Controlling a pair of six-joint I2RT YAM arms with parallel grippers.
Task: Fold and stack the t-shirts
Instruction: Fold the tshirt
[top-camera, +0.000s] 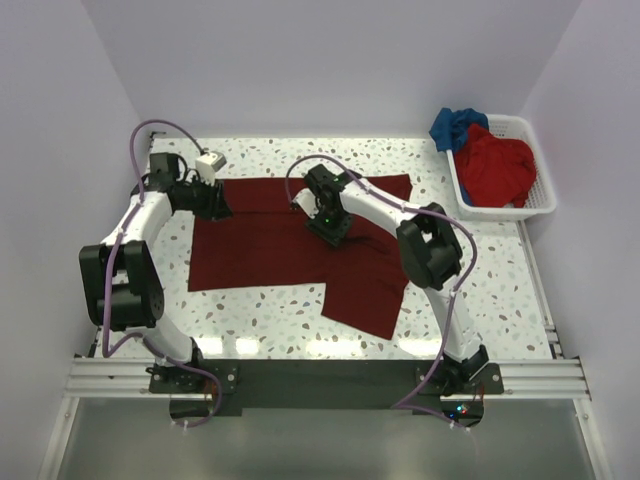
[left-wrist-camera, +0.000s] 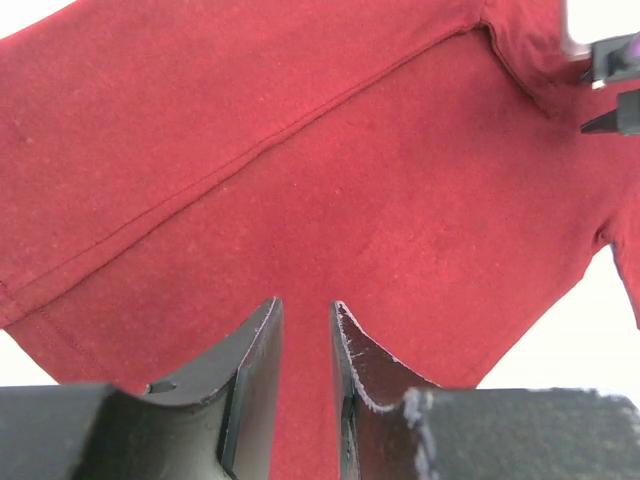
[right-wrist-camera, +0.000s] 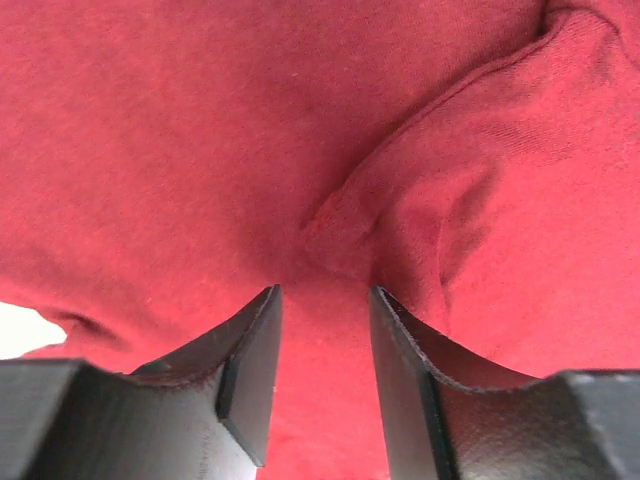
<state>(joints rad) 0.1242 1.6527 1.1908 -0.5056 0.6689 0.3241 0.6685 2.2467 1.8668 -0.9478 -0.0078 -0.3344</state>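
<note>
The dark maroon t-shirt (top-camera: 270, 255) is spread on the bench (top-camera: 260, 322), partly hidden under both arms. The left pincer (left-wrist-camera: 306, 305) is held narrowly spread over it; the right pincer (right-wrist-camera: 325, 292) is spread at a pucker. The red t-shirt (top-camera: 495, 170) and blue t-shirt (top-camera: 455, 125) are bundled in the basket (top-camera: 541, 192).
</note>
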